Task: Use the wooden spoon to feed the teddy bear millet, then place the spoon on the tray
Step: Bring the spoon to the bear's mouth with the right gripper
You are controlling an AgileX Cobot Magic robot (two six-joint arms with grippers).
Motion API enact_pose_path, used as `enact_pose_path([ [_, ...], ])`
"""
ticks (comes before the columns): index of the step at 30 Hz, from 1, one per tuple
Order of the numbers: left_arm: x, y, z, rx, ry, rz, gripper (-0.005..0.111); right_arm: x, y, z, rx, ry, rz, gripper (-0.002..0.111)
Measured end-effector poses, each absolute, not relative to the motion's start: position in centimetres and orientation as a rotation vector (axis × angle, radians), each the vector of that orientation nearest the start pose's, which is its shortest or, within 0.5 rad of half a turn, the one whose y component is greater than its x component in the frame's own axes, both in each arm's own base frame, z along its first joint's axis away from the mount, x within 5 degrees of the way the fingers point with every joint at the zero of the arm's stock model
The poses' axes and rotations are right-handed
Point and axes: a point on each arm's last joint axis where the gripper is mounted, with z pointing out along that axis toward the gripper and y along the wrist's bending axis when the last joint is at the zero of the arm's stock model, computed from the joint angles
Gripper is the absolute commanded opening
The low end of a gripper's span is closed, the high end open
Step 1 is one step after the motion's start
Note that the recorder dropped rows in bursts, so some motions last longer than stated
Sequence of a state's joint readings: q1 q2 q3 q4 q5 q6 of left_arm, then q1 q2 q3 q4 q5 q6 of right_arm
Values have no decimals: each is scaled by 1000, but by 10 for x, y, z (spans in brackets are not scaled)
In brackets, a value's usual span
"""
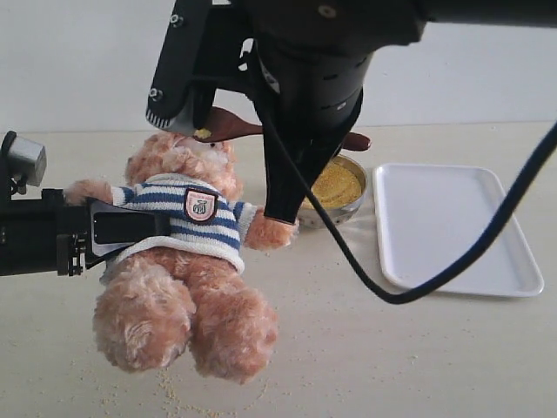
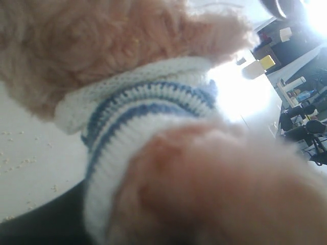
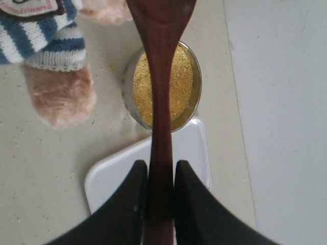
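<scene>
The teddy bear (image 1: 187, 261) hangs tilted above the table at the left, and my left gripper (image 1: 117, 228) is shut across its striped sweater. In the left wrist view mostly the bear's fur and sweater (image 2: 148, 102) show, close up and blurred. My right gripper (image 3: 161, 176) is shut on the wooden spoon's handle (image 3: 161, 117). The spoon (image 1: 231, 126) lies level with its bowl at the bear's head, a little millet (image 1: 202, 133) on it. The metal bowl of millet (image 1: 338, 185) stands beside the bear's paw. The white tray (image 1: 452, 226) lies flat on the right.
My right arm (image 1: 305, 78) fills the top middle of the exterior view and its cable (image 1: 409, 292) loops down over the tray. Loose grains (image 1: 174, 396) are scattered on the table under the bear. The table's back edge meets a pale wall.
</scene>
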State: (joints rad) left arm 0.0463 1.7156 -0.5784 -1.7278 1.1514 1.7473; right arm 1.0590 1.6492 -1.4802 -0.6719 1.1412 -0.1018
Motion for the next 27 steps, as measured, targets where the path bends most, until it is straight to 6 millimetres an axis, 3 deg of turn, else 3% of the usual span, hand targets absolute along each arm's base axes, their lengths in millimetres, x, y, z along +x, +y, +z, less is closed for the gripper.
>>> enact_pose_path([
  [14, 256, -70, 165, 337, 2082, -1342, 5, 238, 301, 296, -1688, 1773, -784, 0],
  [19, 256, -70, 165, 337, 2082, -1342, 5, 248, 308, 282, -1725, 1663, -963, 0],
  [27, 257, -70, 165, 327, 2078, -1342, 5, 240, 325, 294, -1652, 1426, -1126, 0],
])
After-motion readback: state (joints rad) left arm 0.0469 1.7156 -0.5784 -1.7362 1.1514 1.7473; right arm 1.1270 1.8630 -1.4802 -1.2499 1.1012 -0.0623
